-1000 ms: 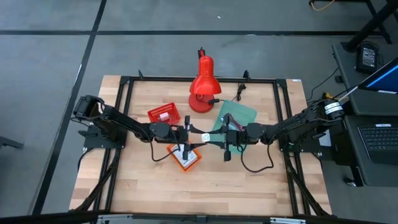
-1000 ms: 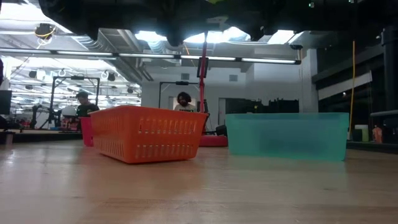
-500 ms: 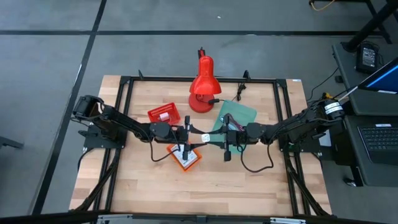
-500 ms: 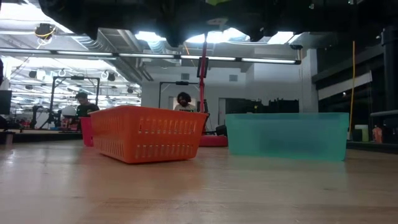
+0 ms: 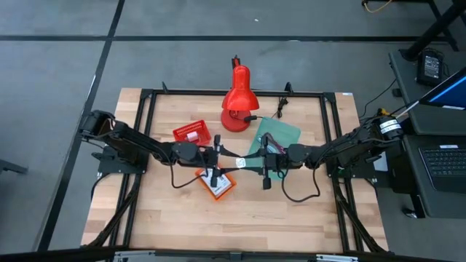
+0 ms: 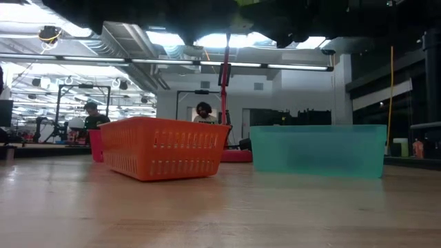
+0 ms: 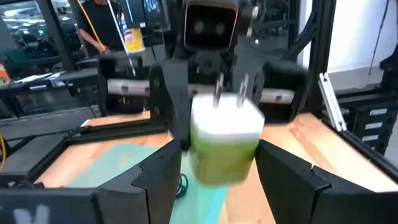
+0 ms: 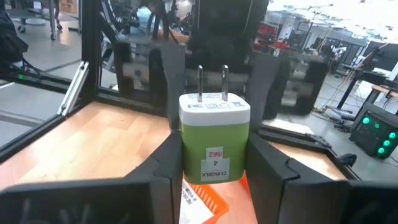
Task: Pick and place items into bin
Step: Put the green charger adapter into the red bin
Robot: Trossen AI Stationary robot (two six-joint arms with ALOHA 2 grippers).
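Observation:
The small green piece is a green-and-white charger plug (image 5: 240, 161), held in the air over mid-table with its two prongs up. My right gripper (image 5: 255, 163) reaches it from the table's right and is shut on it (image 8: 214, 146). My left gripper (image 5: 227, 159) faces it from the left. Its open fingers stand on either side of the plug (image 7: 225, 140), and I cannot tell whether they touch. An orange basket (image 5: 216, 185) with a white card in it sits on the table just below. The other items do not show loose on the table. My right gripper pinches the plug's green body by its two flat sides (image 8: 186, 155) between the two fingers (image 8: 168, 165). It comes in level from the table's right. The plug is lifted clear and upright, white prong end on top.
A red basket (image 5: 191, 134) and a teal bin (image 5: 275, 135) stand toward the far side, with the red desk lamp (image 5: 237, 98) behind them and a black cable (image 5: 280, 105) beside it. The near half of the table (image 5: 233, 218) is bare wood. People stand in the room beyond.
My left arm's rear joints have swung toward the table's left edge, while its gripper has stayed at the plug. The plug stays aloft at mid-table.

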